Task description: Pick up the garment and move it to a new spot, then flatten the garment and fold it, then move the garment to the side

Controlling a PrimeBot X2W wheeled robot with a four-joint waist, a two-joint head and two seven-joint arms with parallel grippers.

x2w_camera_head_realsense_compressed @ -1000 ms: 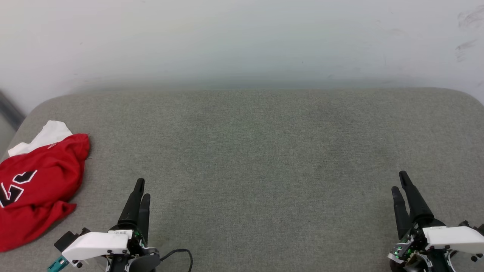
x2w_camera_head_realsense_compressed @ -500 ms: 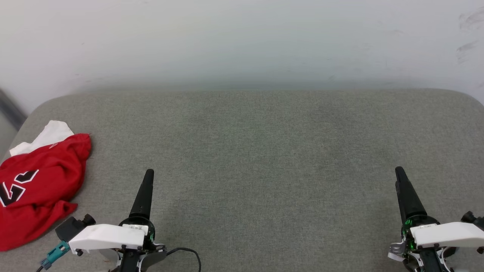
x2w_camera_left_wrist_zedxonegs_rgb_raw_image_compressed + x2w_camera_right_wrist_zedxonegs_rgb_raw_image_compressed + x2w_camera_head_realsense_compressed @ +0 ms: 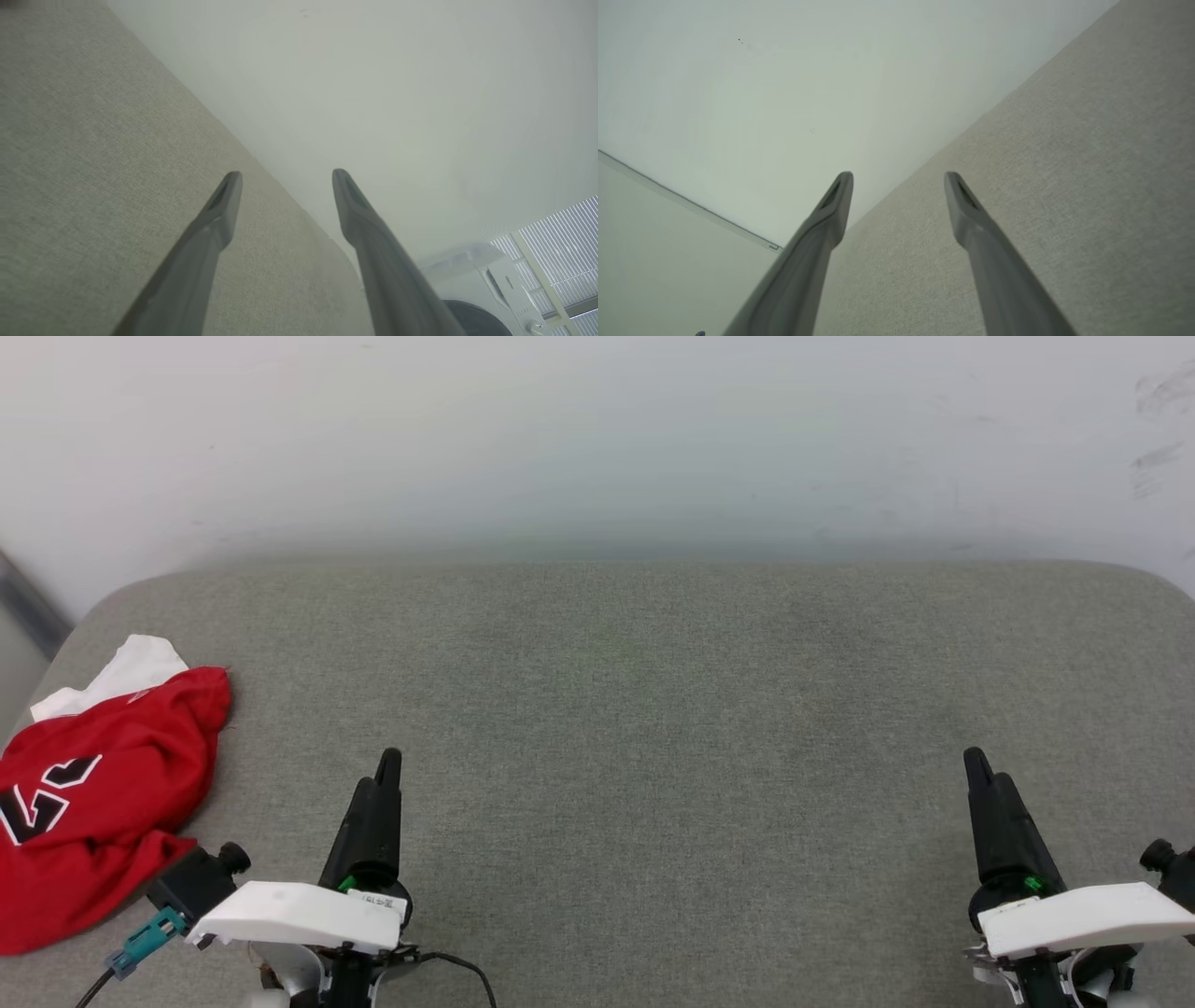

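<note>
Grey fabric pad [image 3: 653,728] against white wall [image 3: 597,429]. Left gripper [image 3: 386,775] has its fingers spread wide and empty, near the front edge. Right gripper [image 3: 977,775] is the same, well apart toward the right edge. Red jersey [image 3: 112,775] is bunched at the pad's left edge, near the left wrist, untouched. Risks: a pinch grabs several layers of the heap, so it won't spread flat; a sideways drag pulls it off the left edge; wrist cable [image 3: 467,973] snags cloth.

White wrist shells [image 3: 299,915], dark tapered pincers [image 3: 381,775] [image 3: 988,770]
</note>
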